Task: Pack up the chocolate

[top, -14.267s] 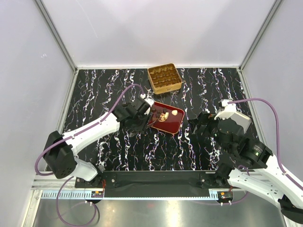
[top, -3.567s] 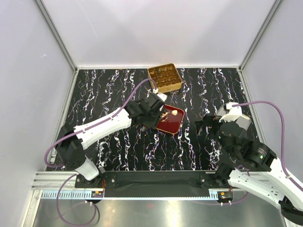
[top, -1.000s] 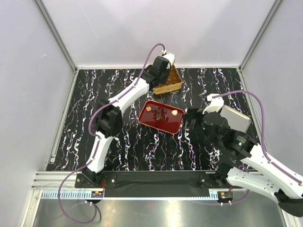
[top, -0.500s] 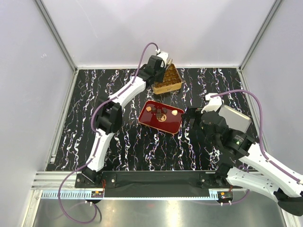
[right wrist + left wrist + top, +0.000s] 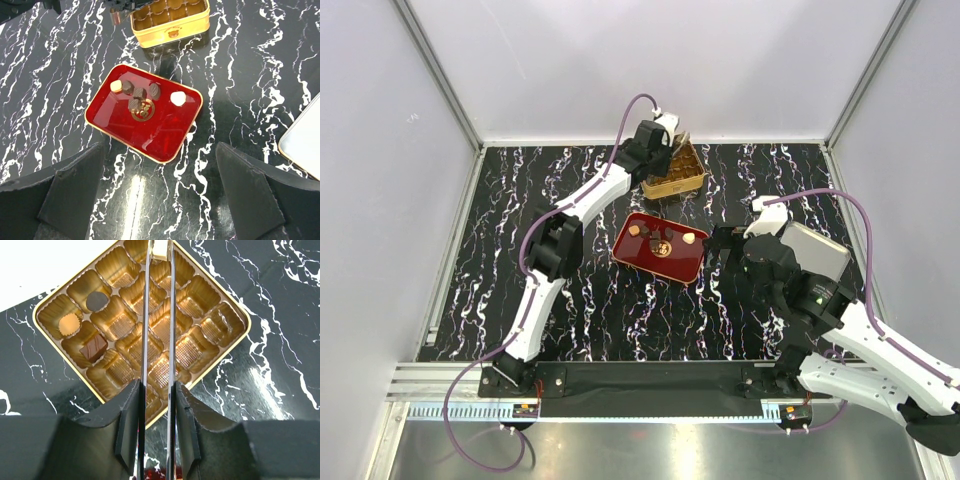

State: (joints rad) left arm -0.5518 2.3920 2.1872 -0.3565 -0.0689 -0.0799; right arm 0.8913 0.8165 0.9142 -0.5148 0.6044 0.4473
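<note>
The gold tin (image 5: pixel 192 302) holds three chocolate pieces in its left cells: a dark round one (image 5: pixel 96 301), a tan round one (image 5: pixel 69 324) and a brown square one (image 5: pixel 93 347). My left gripper (image 5: pixel 160 247) hangs over the tin (image 5: pixel 682 176), its long thin blades close together on a small pale piece at the tips. It also shows in the top view (image 5: pixel 676 141). The red tray (image 5: pixel 150 135) carries two cream pieces (image 5: pixel 177 98) and several dark ones (image 5: pixel 134 104). My right gripper (image 5: pixel 162 200) is wide open and empty, just right of the tray (image 5: pixel 660 264).
A pale flat rectangular thing (image 5: pixel 305 140) lies on the black marbled table, right of the tray and under my right arm. White walls stand close behind the tin and along both sides of the table.
My left gripper has moved from over the red tray to over the tin. My right arm has edged left towards the tray, still open.
</note>
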